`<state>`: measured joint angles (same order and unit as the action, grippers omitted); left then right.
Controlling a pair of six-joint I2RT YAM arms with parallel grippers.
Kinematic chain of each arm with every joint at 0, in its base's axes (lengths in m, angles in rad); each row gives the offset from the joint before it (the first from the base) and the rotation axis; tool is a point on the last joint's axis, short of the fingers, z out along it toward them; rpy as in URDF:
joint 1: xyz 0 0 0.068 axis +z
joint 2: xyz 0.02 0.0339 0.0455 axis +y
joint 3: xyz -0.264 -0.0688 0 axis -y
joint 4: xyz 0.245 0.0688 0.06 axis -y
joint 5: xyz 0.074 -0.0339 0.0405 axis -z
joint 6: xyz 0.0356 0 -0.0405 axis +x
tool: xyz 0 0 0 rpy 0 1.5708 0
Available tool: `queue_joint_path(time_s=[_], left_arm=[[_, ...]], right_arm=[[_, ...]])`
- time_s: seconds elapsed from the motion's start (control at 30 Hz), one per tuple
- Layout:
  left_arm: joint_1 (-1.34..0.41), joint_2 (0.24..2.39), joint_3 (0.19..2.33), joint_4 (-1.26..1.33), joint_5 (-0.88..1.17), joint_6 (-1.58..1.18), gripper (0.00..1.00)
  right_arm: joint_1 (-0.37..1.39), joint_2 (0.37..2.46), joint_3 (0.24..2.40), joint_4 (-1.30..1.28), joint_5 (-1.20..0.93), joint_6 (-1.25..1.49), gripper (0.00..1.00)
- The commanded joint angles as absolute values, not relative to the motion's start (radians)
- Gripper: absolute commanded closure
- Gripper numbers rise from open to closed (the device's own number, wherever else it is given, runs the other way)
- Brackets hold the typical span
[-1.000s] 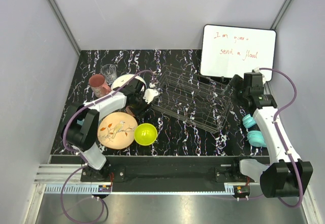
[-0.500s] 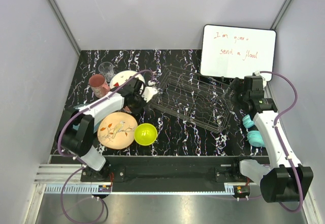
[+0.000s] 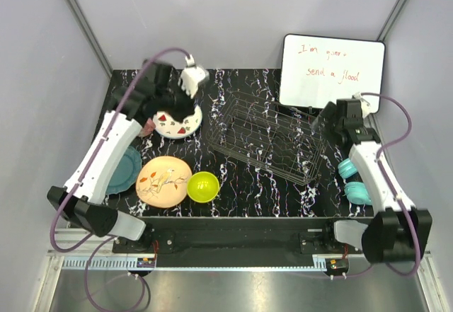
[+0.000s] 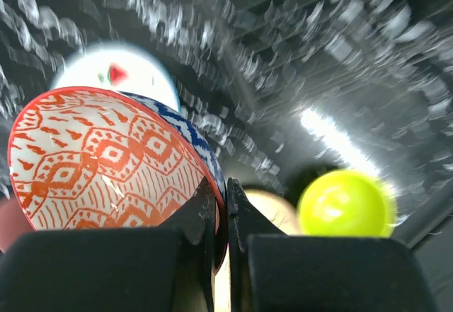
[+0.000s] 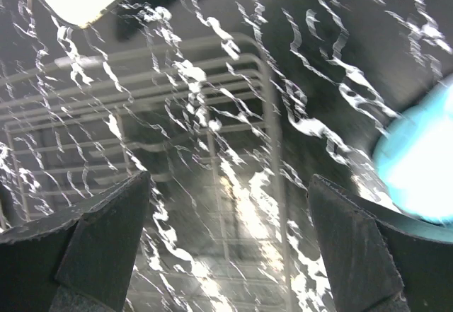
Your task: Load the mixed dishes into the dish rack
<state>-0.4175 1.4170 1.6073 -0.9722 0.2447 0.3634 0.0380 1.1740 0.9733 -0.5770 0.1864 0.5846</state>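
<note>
Pinching rim of red-white patterned bowl [image 4: 106, 163] in shut left jaws, held high over white plate with red watermelon marks [image 3: 177, 122], outside dish rack [image 3: 265, 139] and off to its left. Holding right jaws spread wide, gripping no dish, low over right end of rack, near small teal curved objects [image 3: 354, 181]. Lying on worktop [image 3: 241, 185] at front left: peach bird-pattern plate [image 3: 164, 180] just beside lime-green bowl [image 3: 203, 186], teal plate [image 3: 131, 174] partly hidden under left arm [image 3: 106, 149].
</note>
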Motion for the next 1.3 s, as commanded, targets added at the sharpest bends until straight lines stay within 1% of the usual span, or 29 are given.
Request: queue_joint_path(time_s=[0.0,0.03,0.07,0.13,0.17,0.23,0.27,0.3,0.37,0.4,0.43,0.47,0.5,0.53,0.57,0.6,0.77,0.9,1.13,1.2,1.23,1.27], left_arm=[[-0.414,1.526,1.871,-1.034,0.562,0.211,1.00],[-0.408,1.554,1.958,-1.035,0.619,0.183,1.00],[-0.396,1.609,1.997,-1.028,0.732,0.151,1.00],[-0.388,1.702,2.101,-1.009,0.849,0.048,1.00],[-0.388,1.733,2.132,-0.970,0.945,0.007,1.00],[-0.393,1.810,2.181,-0.895,1.081,-0.160,1.00],[-0.396,1.827,2.181,-0.782,1.107,-0.226,1.00],[-0.402,1.844,2.181,-0.729,1.135,-0.333,1.00],[-0.417,1.894,2.178,-0.522,1.230,-0.470,1.00],[-0.422,1.908,2.140,-0.412,1.265,-0.679,1.00],[-0.436,1.923,2.097,-0.056,1.317,-0.827,1.00],[-0.442,1.930,2.048,0.182,1.327,-0.994,1.00],[-0.448,1.943,1.980,0.430,1.328,-1.346,1.00],[-0.462,2.009,1.994,0.755,1.324,-1.488,1.00],[-0.474,2.043,2.035,0.749,1.330,-1.556,1.00],[-0.486,2.063,2.098,0.697,1.330,-1.501,1.00],[-0.552,2.169,2.180,0.747,1.325,-1.545,1.00],[-0.571,2.189,2.154,0.817,1.313,-1.587,1.00],[-0.572,2.168,2.065,0.905,1.335,-1.609,1.00],[-0.575,2.163,2.034,0.875,1.333,-1.542,1.00],[-0.577,2.160,2.028,0.809,1.332,-1.502,1.00],[-0.577,2.158,2.013,0.760,1.328,-1.397,1.00]], right_arm=[[0.051,1.307,1.106,-0.399,0.095,0.604,0.00],[0.064,1.336,1.165,-0.376,0.080,0.600,0.00],[0.078,1.395,1.202,-0.377,0.096,0.580,0.00],[0.094,1.463,1.299,-0.403,0.151,0.563,0.00],[0.095,1.476,1.324,-0.416,0.173,0.543,0.01],[0.091,1.480,1.364,-0.452,0.254,0.535,0.00],[0.086,1.479,1.370,-0.469,0.277,0.525,0.00],[0.081,1.473,1.376,-0.512,0.307,0.528,0.00],[0.057,1.444,1.367,-0.560,0.402,0.566,0.00],[0.049,1.431,1.350,-0.615,0.444,0.586,0.00],[0.031,1.399,1.335,-0.630,0.512,0.607,0.00],[0.020,1.385,1.319,-0.640,0.523,0.635,0.00],[0.011,1.376,1.295,-0.659,0.517,0.640,0.00],[0.006,1.379,1.293,-0.679,0.522,0.646,0.00],[0.006,1.390,1.293,-0.704,0.529,0.666,0.00],[0.006,1.402,1.295,-0.738,0.532,0.667,0.00],[-0.055,1.525,1.328,-0.817,0.505,0.716,0.00],[-0.067,1.601,1.387,-0.960,0.491,0.765,0.00],[-0.071,1.520,1.299,-0.980,0.443,0.773,0.00],[-0.069,1.523,1.272,-0.980,0.408,0.773,0.00],[-0.071,1.529,1.266,-0.974,0.396,0.770,0.00],[-0.071,1.535,1.262,-0.963,0.384,0.766,0.00]])
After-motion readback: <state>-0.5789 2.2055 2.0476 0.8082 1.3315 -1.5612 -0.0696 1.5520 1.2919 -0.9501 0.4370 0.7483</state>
